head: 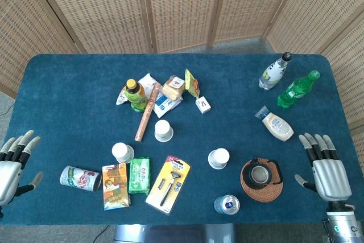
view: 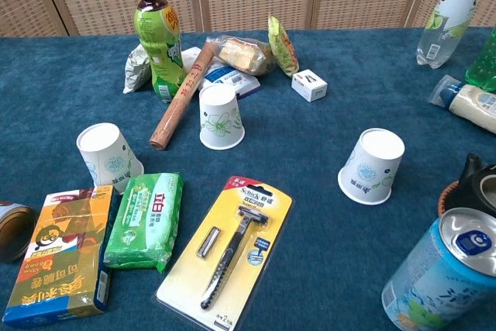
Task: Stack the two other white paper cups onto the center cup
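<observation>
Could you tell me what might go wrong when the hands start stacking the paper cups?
The left cup touches the green wipes pack, so fingers may snag the pack. The center cup stands beside the brown roll and green tea bottle; stacking could knock them. All cups are upside down and light, so easily tipped.

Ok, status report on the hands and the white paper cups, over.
Left hand and right hand open, holding nothing. Three upside-down white paper cups unstacked. Brown cardboard tube lies beside center cup.
</observation>
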